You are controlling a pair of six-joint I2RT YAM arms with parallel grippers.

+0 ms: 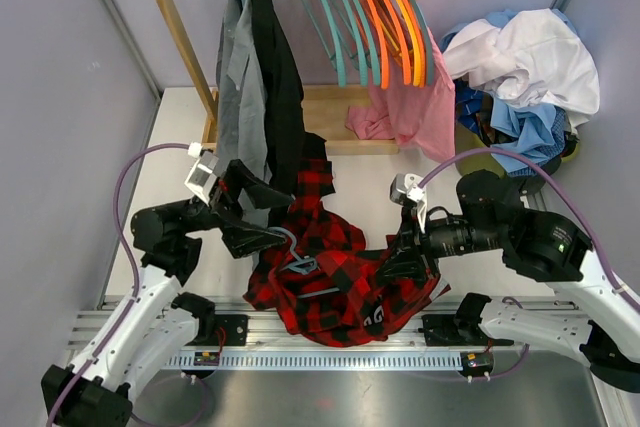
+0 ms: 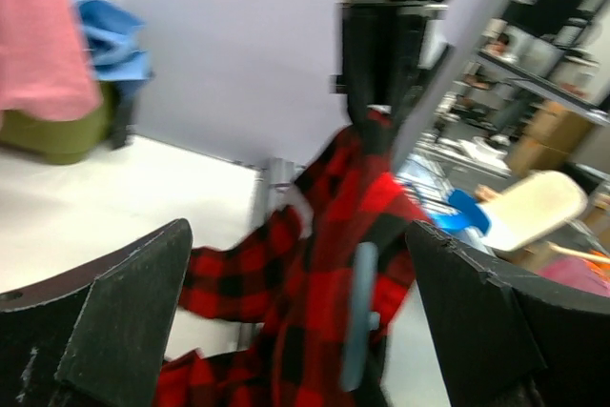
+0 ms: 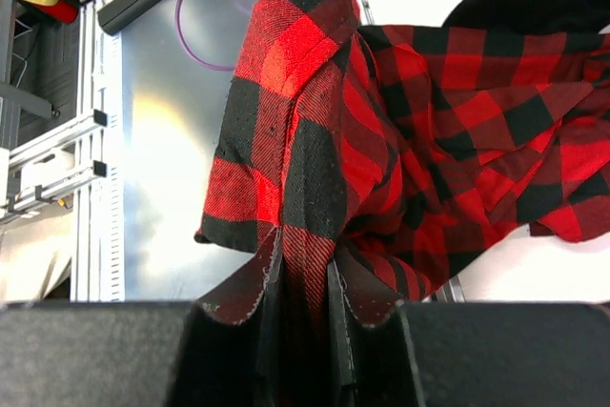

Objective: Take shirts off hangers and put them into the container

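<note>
Plaid flannel (image 3: 400, 140) is pinched in the right gripper (image 3: 305, 269), whose fingers are closed on a fold of its red-and-black cloth. The left gripper (image 1: 278, 217) stands with its jaws spread wide and nothing gripped between them, facing the shirt from 9 o'clock. The flannel hangs bunched at 6 o'clock from the right gripper, its lower edge over the near rail, off the rack (image 1: 170, 7). A teal hanger (image 1: 300, 267) lies in its folds and looks to be threaded through the collar, so I judge the stripping step only half done.

Farther out, at 12 o'clock, the grey shirt (image 1: 238, 87) and the black shirt (image 1: 275, 77) hang on the rack, untouched. Beside them is a row of empty hangers (image 1: 370, 17), with a pink garment (image 1: 415, 107) on the last.

At 2 o'clock the container (image 2: 57, 135) sits under a heap of white and blue clothes (image 1: 520, 67). None of the three shirts shows in it. As I read it, all three are yet to be binned: one is being worked free, and two need unhooking.
</note>
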